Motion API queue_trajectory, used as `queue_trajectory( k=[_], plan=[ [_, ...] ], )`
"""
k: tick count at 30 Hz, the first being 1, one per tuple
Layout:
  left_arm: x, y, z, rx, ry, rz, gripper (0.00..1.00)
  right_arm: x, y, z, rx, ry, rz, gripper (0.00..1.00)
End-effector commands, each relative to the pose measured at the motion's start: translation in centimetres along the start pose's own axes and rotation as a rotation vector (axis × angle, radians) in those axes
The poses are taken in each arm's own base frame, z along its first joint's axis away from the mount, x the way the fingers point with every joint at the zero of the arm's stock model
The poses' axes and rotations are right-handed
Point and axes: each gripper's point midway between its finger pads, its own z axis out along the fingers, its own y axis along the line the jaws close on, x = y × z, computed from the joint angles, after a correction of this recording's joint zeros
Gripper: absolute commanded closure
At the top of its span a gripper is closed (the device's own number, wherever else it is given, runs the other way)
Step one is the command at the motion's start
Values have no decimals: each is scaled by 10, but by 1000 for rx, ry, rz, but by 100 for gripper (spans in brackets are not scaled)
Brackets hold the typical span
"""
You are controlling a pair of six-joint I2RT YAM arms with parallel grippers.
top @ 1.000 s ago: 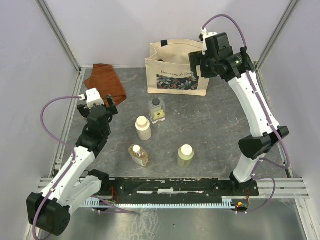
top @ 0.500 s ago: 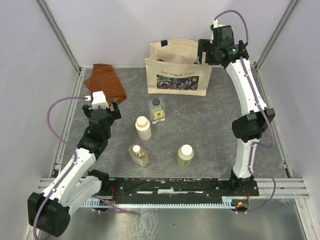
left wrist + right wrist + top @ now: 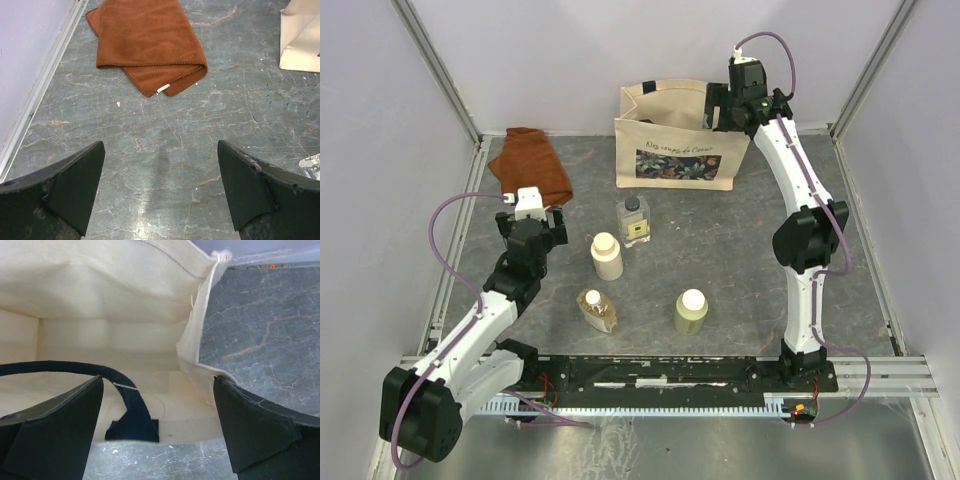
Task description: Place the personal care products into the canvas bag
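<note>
The beige canvas bag (image 3: 672,150) stands at the back of the table, its floral panel facing me. My right gripper (image 3: 723,108) hangs open over the bag's right end. In the right wrist view its jaws (image 3: 157,425) straddle the bag's rim, above the cream inside (image 3: 100,340) and a dark strap (image 3: 127,400). Four bottles stand on the table: clear square (image 3: 634,222), cream (image 3: 607,257), amber (image 3: 597,311) and olive-green (image 3: 691,312). My left gripper (image 3: 552,214) is open and empty, left of the cream bottle. Between its fingers (image 3: 160,185) lies bare table.
A rust-brown folded cloth (image 3: 530,165) (image 3: 150,45) lies at the back left, ahead of the left gripper. Metal rails and lilac walls border the table. A corner of the bag (image 3: 302,40) shows at the right edge of the left wrist view.
The right arm has swung back and left, so its gripper now sits over the bag's right end. The left gripper has shifted right, toward the bottles. Both stayed open.
</note>
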Motion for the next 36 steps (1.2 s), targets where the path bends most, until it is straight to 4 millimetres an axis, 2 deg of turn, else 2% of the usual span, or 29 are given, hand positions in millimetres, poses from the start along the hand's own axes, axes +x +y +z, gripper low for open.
queue_trajectory(
  k=[1,4,7,8,17,19,22,26,32,36],
  plan=[
    [-18,-5,0,32,-74,-10,1,0,-14,8,89,-25,4,3],
    [-16,-6,-1,42,-76,-9,0,10,-19,10,109,0,-21,13],
    [-15,-7,-1,45,-74,-13,0,18,-23,7,117,29,-45,34],
    [-15,-7,-1,44,-74,-13,0,21,-24,4,120,42,-52,37],
    [-13,-7,-1,46,-69,-10,0,61,-36,-31,125,187,-98,34],
    [-13,-7,0,48,-67,-9,0,60,-35,-32,115,167,-92,33],
    [-12,-7,0,47,-66,-7,0,51,-18,-21,43,135,-65,32],
    [-12,-7,-1,48,-67,-6,0,42,21,-3,-71,121,-53,28],
    [-11,-11,-2,68,-65,-5,0,58,59,28,-130,138,-58,25],
    [-11,-12,-2,74,-64,-8,1,72,72,46,-142,141,-49,23]
  ],
)
